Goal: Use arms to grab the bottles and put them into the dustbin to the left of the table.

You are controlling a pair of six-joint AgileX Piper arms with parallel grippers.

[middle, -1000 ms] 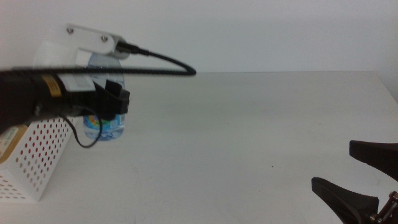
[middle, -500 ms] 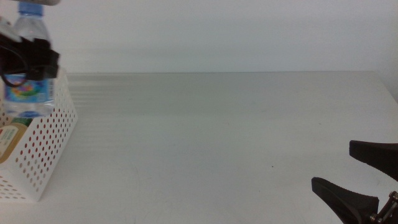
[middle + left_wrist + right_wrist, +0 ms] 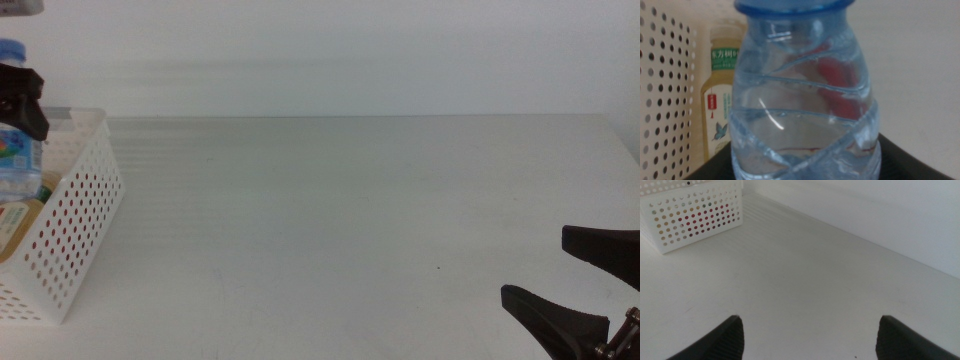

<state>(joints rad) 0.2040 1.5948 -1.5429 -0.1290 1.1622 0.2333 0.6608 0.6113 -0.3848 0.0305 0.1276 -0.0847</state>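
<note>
My left gripper point(image 3: 20, 103) is at the far left edge of the middle view, shut on the blue-capped water bottle point(image 3: 14, 160), which it holds upright over the white perforated dustbin point(image 3: 75, 215). The left wrist view is filled by this bottle point(image 3: 800, 110), with dark jaws on both sides of its middle. Behind it in the bin lies the yellow-liquid bottle point(image 3: 722, 95), and the red can point(image 3: 840, 85) shows through the water. My right gripper point(image 3: 575, 282) waits open at the table's front right, nothing between its jaws point(image 3: 810, 340).
The white table point(image 3: 350, 210) stretches from the dustbin to the right gripper. The dustbin point(image 3: 695, 215) shows far off in the right wrist view, red visible through its holes. A pale wall stands behind the table.
The left gripper carried the water bottle leftward from the table to above the dustbin, then further left over it. The right gripper stayed still.
</note>
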